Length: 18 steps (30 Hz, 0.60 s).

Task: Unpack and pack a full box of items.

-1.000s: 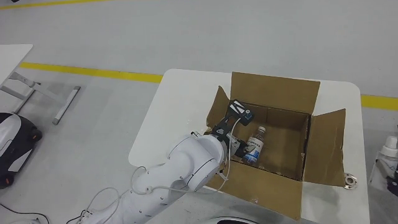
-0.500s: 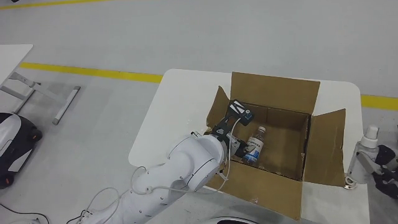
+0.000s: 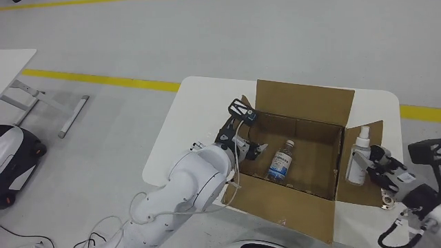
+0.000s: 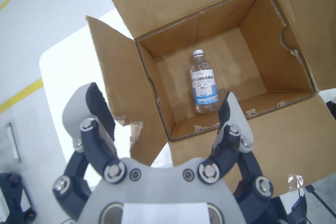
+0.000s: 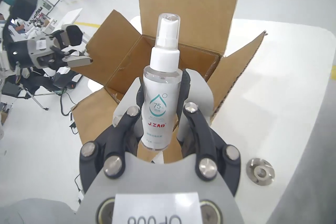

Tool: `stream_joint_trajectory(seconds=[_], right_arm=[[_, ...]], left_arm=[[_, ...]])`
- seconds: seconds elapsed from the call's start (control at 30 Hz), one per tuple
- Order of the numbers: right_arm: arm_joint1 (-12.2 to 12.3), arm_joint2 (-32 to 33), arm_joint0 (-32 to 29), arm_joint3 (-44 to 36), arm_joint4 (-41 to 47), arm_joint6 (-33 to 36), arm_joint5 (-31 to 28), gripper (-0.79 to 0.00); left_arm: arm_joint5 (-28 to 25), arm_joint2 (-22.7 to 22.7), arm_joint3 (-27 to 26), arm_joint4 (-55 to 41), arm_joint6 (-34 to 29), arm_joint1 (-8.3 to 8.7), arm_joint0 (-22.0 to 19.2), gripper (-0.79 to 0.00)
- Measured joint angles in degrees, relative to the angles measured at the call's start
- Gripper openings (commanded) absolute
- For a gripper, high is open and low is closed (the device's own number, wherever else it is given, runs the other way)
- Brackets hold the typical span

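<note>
A cardboard box is carried by a white table with rounded corners. The box is set directly on the tabletop with its flaps folded outward. A small round metal fitting is seen on the tabletop just beside the box's right flap.

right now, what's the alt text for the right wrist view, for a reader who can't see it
The right hand is shut on a clear spray bottle with a white pump top; beyond it an open cardboard box stands on a white table. A small metal ring lies on the table near the hand.
</note>
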Motion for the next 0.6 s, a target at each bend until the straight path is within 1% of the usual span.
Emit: stream_joint_trajectory(seconds=[0.23, 0.37, 0.43, 0.6], right_arm=[[-0.7, -10.5, 7.3, 8.5, -3.1, -0.6, 11.9, -0.785], [-1.1, -15.9, 10.0, 10.9, -7.4, -0.8, 17.1, -0.785], [-1.1, -16.7, 10.5, 11.2, -8.0, -0.7, 18.1, -0.785], [-1.1, -16.6, 10.4, 11.1, -7.9, -0.7, 18.0, -0.785]], left_arm=[[1.4, -3.8, -1.7, 0.0, 3.4, 0.02, 2.8, 0.000], [1.2, -4.0, -1.7, -0.1, 3.4, 0.03, 3.0, 0.000], [1.2, -4.0, -1.7, -0.1, 3.4, 0.03, 3.0, 0.000], [1.2, -4.0, -1.7, -0.1, 3.4, 0.03, 3.0, 0.000]])
